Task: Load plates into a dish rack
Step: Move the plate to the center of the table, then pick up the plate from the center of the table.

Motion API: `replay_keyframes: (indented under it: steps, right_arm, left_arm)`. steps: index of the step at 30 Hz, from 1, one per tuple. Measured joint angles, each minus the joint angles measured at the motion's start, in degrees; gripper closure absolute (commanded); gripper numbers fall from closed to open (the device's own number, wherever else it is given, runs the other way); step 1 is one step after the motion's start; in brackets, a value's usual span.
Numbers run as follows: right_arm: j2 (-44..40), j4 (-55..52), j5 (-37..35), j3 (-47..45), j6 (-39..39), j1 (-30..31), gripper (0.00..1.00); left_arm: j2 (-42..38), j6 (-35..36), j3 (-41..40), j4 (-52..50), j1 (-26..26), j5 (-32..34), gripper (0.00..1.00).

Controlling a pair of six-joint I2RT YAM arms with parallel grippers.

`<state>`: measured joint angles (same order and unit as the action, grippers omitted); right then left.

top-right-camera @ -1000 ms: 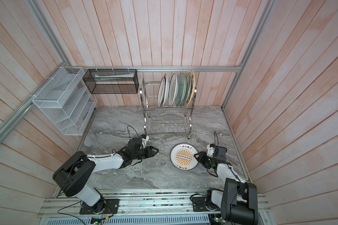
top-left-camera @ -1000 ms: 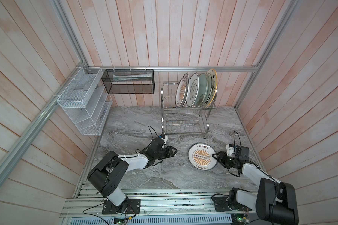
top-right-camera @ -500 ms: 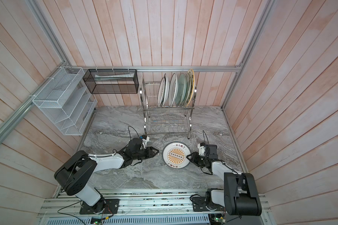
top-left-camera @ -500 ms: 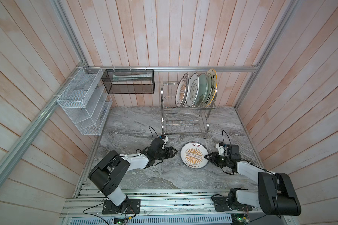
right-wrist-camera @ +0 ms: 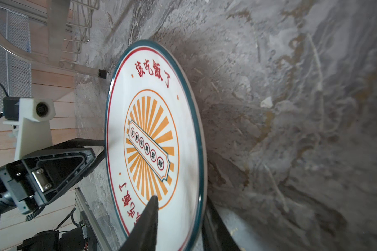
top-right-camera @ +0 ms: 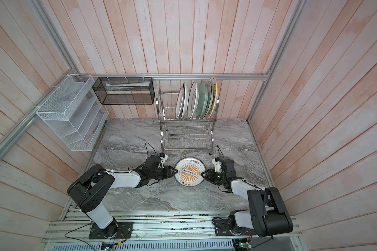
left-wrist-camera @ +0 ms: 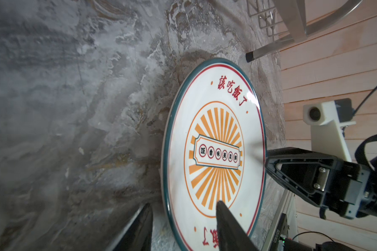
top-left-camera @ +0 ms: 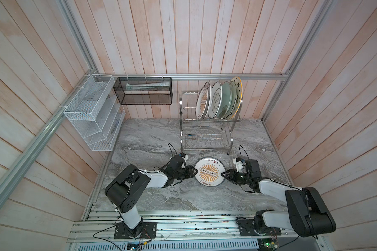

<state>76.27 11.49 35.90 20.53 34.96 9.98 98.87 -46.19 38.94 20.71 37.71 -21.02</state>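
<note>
Grey marble tabletop (top-left-camera: 144, 139) carries round white ceramic plate with orange sunburst (top-left-camera: 209, 172), face up, just in front of shiny two-tier steel wire dish rack (top-left-camera: 206, 135), between both grippers. Left gripper (top-left-camera: 195, 171) at plate's left edge: jaws parted wide, straddling rim, one finger (left-wrist-camera: 229, 228) over face, other off to side, no grip. Right gripper (top-left-camera: 223, 173) at opposite edge: pinched on rim, one finger (right-wrist-camera: 149, 217) on face, one beneath. Other plates (top-left-camera: 218, 101) stand upright in rack's upper tier, toward right end.
</note>
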Motion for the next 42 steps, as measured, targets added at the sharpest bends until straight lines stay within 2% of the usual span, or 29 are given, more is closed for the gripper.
replay_keyframes:
  steps: [8,15,22,30,42]
  right_arm:
    - [1.09,3.19,0.09,0.0,1.44,0.13,0.66]
    - [3.85,7.52,1.33,-0.7,2.93,0.17,0.67]
    - [4.76,11.82,2.14,-2.43,5.35,0.48,0.68]
    - [6.4,17.68,2.45,-4.87,9.07,1.2,0.67]
    - [7.32,20.5,1.64,-5.62,12.0,1.57,0.68]
  left_arm:
    - [1.01,-0.17,0.02,0.35,0.0,-1.05,0.57]
    - [1.42,-0.35,0.07,0.33,0.0,-1.29,0.65]
    - [2.84,-0.55,0.5,0.35,-0.02,-1.79,0.76]
    - [3.23,-1.49,1.09,1.33,-0.35,-2.73,0.93]
    - [3.23,-1.68,1.57,2.95,-0.66,-3.74,0.99]
